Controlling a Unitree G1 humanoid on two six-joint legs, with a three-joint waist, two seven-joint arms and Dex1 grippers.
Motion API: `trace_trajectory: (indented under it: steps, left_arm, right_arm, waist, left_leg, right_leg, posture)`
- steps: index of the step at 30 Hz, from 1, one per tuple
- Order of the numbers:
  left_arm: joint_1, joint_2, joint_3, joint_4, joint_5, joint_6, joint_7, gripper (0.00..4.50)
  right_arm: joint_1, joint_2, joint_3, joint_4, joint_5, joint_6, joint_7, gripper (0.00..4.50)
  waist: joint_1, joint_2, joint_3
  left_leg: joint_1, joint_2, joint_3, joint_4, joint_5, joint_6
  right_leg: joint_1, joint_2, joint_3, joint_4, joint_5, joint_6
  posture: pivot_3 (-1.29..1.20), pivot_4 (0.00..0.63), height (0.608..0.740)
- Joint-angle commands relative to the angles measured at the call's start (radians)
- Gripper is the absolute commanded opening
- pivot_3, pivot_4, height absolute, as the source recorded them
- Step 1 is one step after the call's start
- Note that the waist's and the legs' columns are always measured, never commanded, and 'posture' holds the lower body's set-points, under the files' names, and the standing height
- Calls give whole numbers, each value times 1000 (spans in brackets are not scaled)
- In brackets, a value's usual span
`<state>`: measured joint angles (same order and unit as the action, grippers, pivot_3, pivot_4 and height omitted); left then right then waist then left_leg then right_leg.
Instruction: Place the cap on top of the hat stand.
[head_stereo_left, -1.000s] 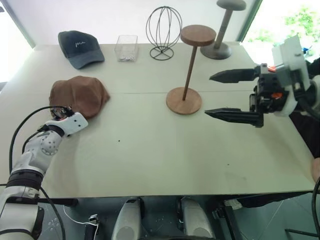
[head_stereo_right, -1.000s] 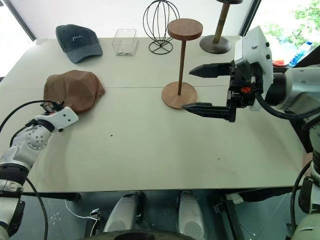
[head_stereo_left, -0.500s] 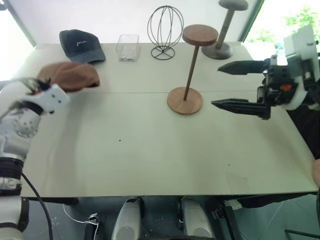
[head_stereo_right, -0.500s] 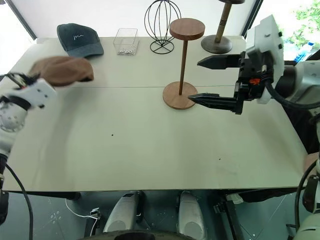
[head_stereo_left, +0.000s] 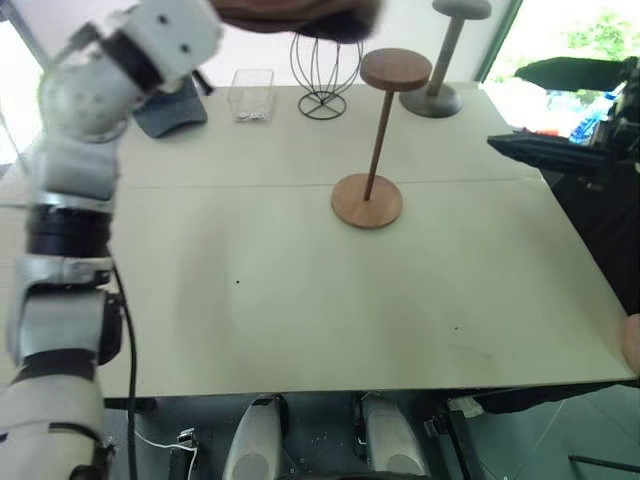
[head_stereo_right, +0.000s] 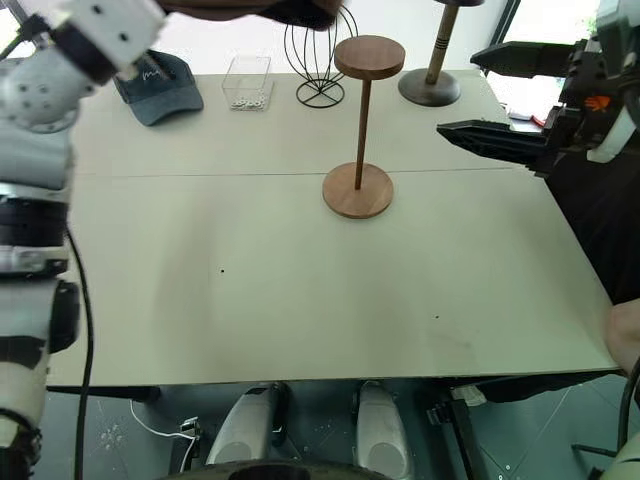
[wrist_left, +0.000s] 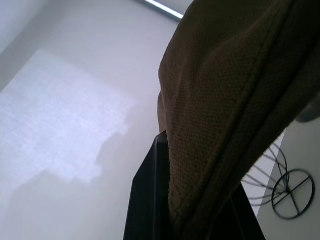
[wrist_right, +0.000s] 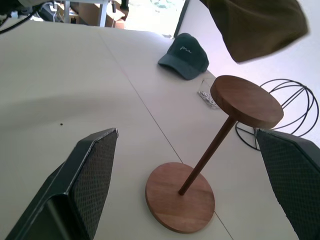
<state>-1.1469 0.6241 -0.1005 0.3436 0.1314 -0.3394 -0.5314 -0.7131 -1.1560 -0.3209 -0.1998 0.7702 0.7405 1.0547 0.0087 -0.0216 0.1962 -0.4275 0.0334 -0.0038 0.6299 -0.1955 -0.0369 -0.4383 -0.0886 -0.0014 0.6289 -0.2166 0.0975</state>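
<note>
Now your left gripper is pressed together on the cap, its dark fingers pinching the brown cloth at one edge, so the cap hangs floppy from them, lifted high off the table. In the head views you see the cap at the very top of the picture, above the black wire head form and just to the left of the hat stand, not touching its disc. Your right gripper is spread wide with nothing between its two fingers; it hovers level at the right side of the table, pointing toward the stand and well apart from it. The hat stand stands upright on its round base near the table's middle, its disc top bare. Behind it you have the grey stand, the clear box and the dark baseball cap along the far edge.
</note>
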Motion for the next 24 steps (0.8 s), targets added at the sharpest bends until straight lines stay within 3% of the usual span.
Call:
trace_trajectory:
  steps: [1, 12, 24]
  left_arm:
    - [-59, -41, -14, 25, 9, -74, 0, 49]
    - [-48, -151, -136, 200, 193, -213, 86, 49]
    - [-38, -219, -174, 297, 298, -185, 173, 49]
  right_arm:
    - [13, 1, -64, -58, 33, 16, -30, 4500]
    - [63, -2, -125, -129, 92, 62, -100, 4500]
    - [82, 39, -113, -184, 128, 73, -188, 4500]
  waist:
    - [-3, 0, 0]
    - [3, 0, 0]
    - [4, 0, 0]
  left_leg:
    - [0, 0, 0, 0, 0, 0]
    - [0, 0, 0, 1, 0, 1]
    - [0, 0, -1, 1, 0, 1]
  right_leg:
    - [0, 0, 0, 0, 0, 0]
    - [0, 0, 1, 0, 0, 1]
    - [1, 1, 1, 0, 0, 1]
  posture:
    - [0, 150, 740]
    - [0, 150, 740]
    - [0, 150, 740]
